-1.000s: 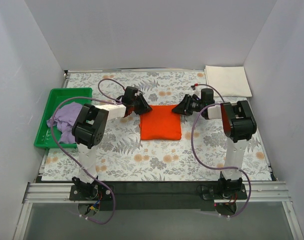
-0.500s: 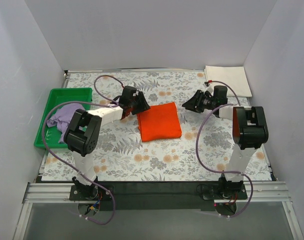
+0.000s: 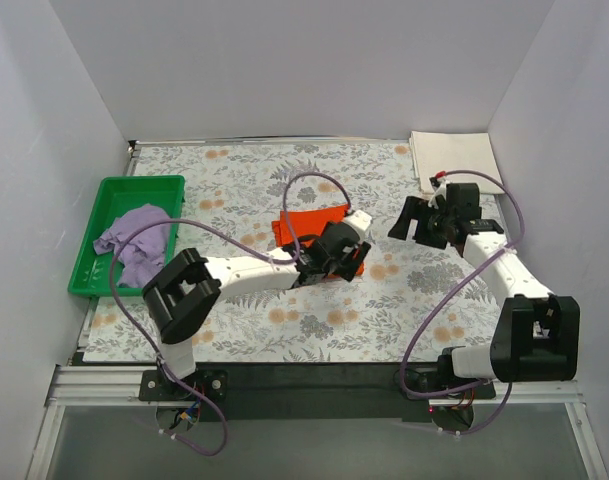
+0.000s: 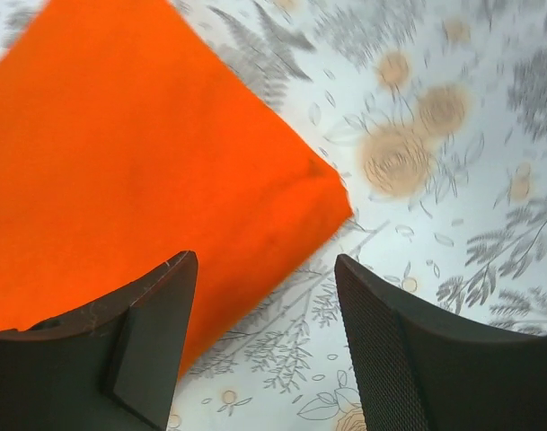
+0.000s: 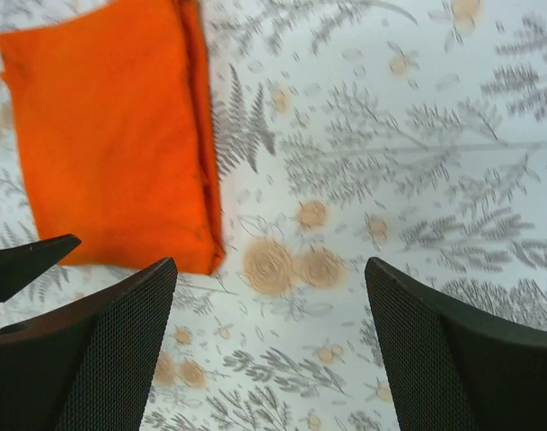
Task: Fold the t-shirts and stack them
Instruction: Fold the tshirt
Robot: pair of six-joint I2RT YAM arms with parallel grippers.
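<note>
Both hands are released and hold nothing. The left hand (image 3: 334,250) hovers with jaws apart right over a corner of the folded orange t-shirt (image 3: 309,222), with 1 finger (image 4: 147,332) above cloth and the other above bare counter (image 3: 234,175). The right hand (image 3: 419,220) is open over the counter, and the orange shirt is off to its side, apart from it. The cream-white t-shirt (image 3: 456,160) lies folded flat beyond the right hand at the far corner. The lilac t-shirt (image 3: 136,235) is crumpled in the green tray (image 3: 119,200), well away from both hands. The orange fold looks done, so the step is probably lifting it for the stack. Drop the left hand at that corner so it pinches all layers, not just the top 1. Keep the right hand open until the left has gripped that corner and let it go.
</note>
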